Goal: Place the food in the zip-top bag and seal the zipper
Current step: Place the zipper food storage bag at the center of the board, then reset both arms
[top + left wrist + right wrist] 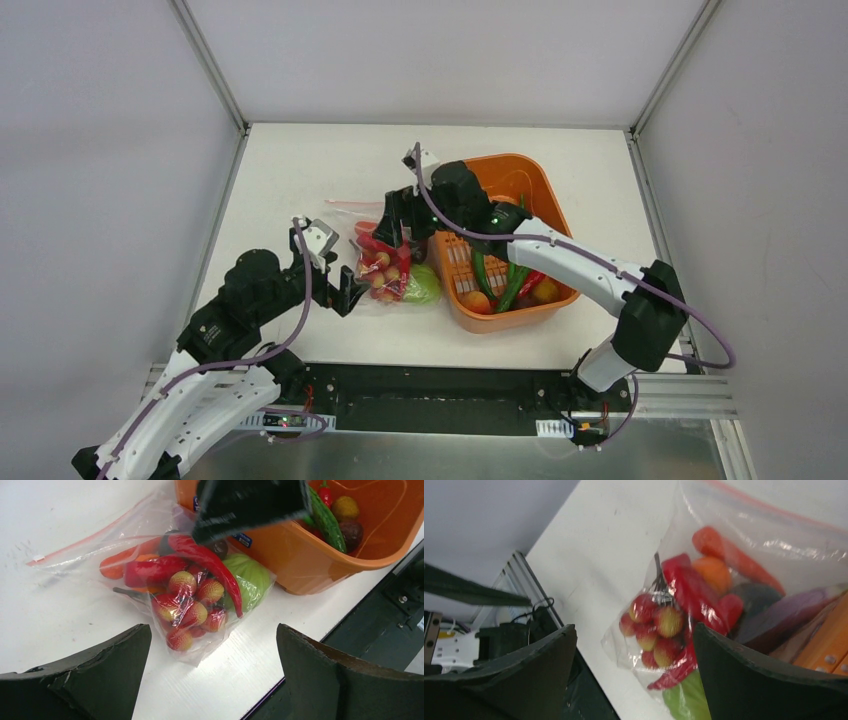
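From above, the zip-top bag [385,262] lies flat on the white table [300,170]. Its right edge is against the orange tub [520,172] and its pink zipper [350,203] runs along the far side. The left gripper [348,292] is held high at the bag's near-left corner. The right gripper [395,228] hangs over the bag's far part, just beside the tub, which has more toy vegetables in it. In the left wrist view, that gripper's two fingers [100,675] stand wide apart and grasp nothing. Ahead of them the bag shows a cluster of red-yellow fruits [192,607], a light green piece [252,577] next to the tub wall, and a long red chilli [210,562] lying across the fruits. Whether the chilli is under the plastic or on top of it cannot be told. In the right wrist view, that gripper's fingers are also spread wide with nothing held. Below them the bag holds the fruits, an orange piece [716,572] and a dark purple piece [789,612] close to the tub.
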### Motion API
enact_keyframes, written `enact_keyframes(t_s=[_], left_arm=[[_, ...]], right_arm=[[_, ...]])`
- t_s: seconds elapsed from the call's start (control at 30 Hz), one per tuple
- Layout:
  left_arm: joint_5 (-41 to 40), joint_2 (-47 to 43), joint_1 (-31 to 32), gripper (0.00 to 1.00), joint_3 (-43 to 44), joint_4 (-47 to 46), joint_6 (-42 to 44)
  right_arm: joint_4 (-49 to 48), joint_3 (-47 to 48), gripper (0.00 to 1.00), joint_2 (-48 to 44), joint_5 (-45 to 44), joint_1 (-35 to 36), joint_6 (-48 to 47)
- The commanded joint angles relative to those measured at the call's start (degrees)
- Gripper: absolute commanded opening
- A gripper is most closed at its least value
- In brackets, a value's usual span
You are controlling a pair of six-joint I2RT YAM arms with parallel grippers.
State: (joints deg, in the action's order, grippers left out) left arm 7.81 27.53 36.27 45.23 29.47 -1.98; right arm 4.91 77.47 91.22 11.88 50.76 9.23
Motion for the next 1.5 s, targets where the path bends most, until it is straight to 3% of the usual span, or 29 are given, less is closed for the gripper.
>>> enact_keyframes(t_s=[0.0, 0.1, 0.23, 0.33, 0.6, 0.77, 0.87, 1.13, 1.47], left_arm=[[-3.62, -0.96, -0.41, 0.99, -2.24, -6.70, -6.35], [-6.51, -1.22, -0.41, 0.99, -3.70, -7.45, -9.69], [-12.80, -1.05, -0.41, 0.99, -5.01, -7.21, -14.70], [-17.97, -1.03, -0.41, 0.99, -5.90, -5.62, -18.61], [-29.86, 1.38, -0.41, 0.99, -7.11, -1.50, -29.34], [-33.02, 2.88, -0.41, 0.99, -5.51, 3.69, -31.55], [-36.60, 2.26, -0.41, 0.99, -5.68, 5.56, -35.14], [-46.42, 1.36, -0.41, 0.99, -1.14, 20.18, -40.42], [-46.90, -3.55, -0.41, 0.99, 0.04, 19.53, -36.26]], right_arm=[[7.18, -2.61, 0.89, -2.56, -4.52, 3.13, 0.82], [9.75, -4.80, 0.89, -3.36, -9.98, 3.63, 1.51], [10.34, -9.20, 0.93, -6.12, -24.97, 3.52, 2.08], [9.95, -12.16, 0.94, -9.66, -28.48, 3.10, 1.95], [3.60, -19.55, 0.95, -23.86, -17.56, 2.83, 1.60], [-8.52, -30.53, 0.96, -38.96, -14.73, 2.80, 3.84], [-10.44, -35.69, 0.98, -45.84, -20.83, 2.80, 4.68], [1.98, -37.27, 1.00, -50.79, -48.39, 2.55, 2.42], [4.15, -39.00, 1.00, -59.31, -54.18, 0.91, 2.08]])
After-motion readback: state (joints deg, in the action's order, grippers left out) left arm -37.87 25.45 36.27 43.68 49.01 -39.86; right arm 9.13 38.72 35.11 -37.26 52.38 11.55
